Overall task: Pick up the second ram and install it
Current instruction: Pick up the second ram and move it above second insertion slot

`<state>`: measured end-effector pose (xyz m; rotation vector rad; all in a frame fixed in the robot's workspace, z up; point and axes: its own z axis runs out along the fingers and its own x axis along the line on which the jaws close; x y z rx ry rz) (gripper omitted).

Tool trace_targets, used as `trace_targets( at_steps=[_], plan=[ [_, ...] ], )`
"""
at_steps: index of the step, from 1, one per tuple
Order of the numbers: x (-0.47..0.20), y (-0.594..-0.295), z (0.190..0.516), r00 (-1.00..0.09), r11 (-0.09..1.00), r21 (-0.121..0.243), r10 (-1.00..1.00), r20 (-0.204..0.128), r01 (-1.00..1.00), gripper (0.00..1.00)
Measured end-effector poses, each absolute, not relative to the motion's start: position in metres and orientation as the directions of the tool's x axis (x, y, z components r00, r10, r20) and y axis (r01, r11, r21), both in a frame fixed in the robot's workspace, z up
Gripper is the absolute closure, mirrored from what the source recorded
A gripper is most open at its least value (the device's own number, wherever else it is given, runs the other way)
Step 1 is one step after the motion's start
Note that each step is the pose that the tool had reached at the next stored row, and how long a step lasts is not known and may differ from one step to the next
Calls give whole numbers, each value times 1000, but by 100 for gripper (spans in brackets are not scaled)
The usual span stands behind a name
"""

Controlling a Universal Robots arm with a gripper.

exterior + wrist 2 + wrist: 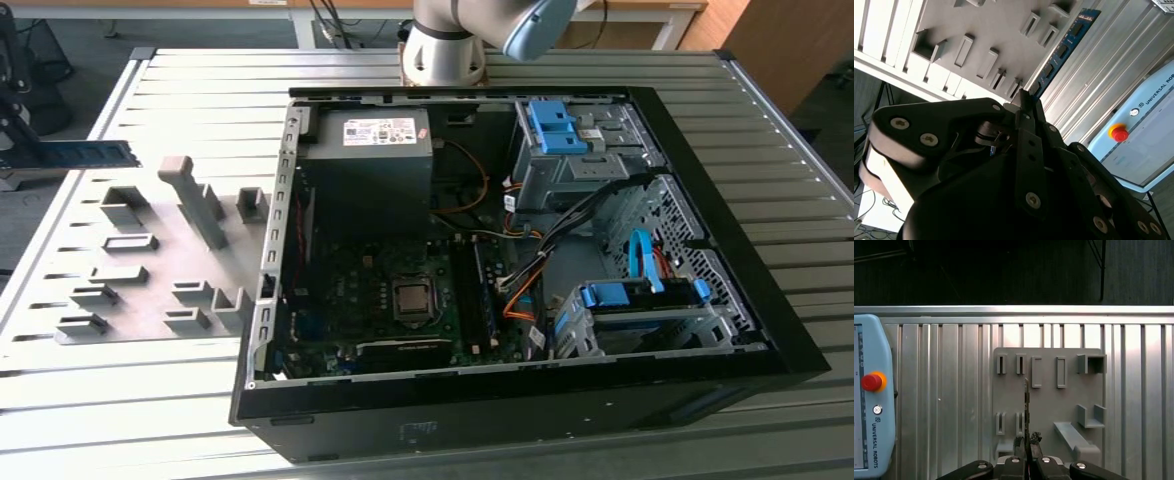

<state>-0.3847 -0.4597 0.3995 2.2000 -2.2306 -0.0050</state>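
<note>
While it hangs over the gray holder plate (1064,407), the tool (1027,444) is clamped tight on the second ram (1027,405).

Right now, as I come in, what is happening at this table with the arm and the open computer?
The robot arm's gripper is shut on the second ram, the thin blue stick, and grips it by one end. In the exterior view the stick is held level near the gray holder tray, at that view's left and well apart from the open computer case. The ram is not yet installed in the case.
</note>
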Motion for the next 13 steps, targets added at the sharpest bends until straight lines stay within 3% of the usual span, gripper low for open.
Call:
trace_targets(
  at_steps=[13],
  plan=[
    [-378,-460,399,-14,14,8,-1000,4,-1000,85]
  ],
)
